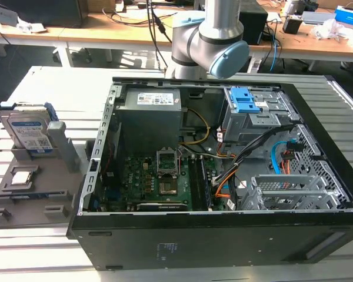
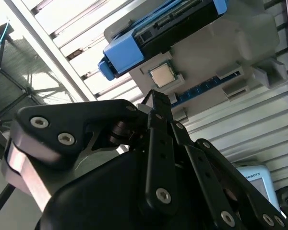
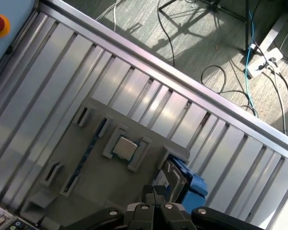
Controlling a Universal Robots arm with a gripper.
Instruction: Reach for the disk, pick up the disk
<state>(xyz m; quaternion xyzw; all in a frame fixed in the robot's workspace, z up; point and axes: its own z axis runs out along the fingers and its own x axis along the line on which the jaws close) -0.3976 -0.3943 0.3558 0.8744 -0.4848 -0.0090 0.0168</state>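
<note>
Jaws closed, fingertips met and holding nothing, as both wrist views show; the gripper (image 3: pixel 155 190) hangs above the grey fixture (image 3: pixel 93 179), near the disk (image 3: pixel 169 178) but apart from it.

Exterior view. The disk (image 1: pixel 27 133) stands on edge in a slot at the far end of the grey fixture (image 1: pixel 50 194), label facing the camera, on the slatted table (image 1: pixel 41 79) at the exterior view's left of the open computer case (image 1: pixel 223 235). A small square chip (image 1: pixel 22 176) lies in a pocket of the same fixture. The arm (image 1: pixel 215 35) rises behind the case.

First wrist view. The disk is seen edge-on, with its blue side bracket (image 3: pixel 192 184) just beside the fingertips. The chip (image 3: pixel 125 147) sits mid-fixture, well clear of them.

Second wrist view. The gripper (image 2: pixel 153 96) points toward the chip (image 2: pixel 161 75); the disk (image 2: pixel 180 21) and its bracket (image 2: pixel 127 52) lie beyond it.

Handling, as judged. The disk is probably rigid, dense for its size and smooth-sided, so it could slip under a light pinch. It is also likely sensitive to knocks. The best hold looks to be across its thin dimension, pads on the two flat faces near the exposed upper edge. The plastic bracket, which may flex, and the connector end are best avoided.
</note>
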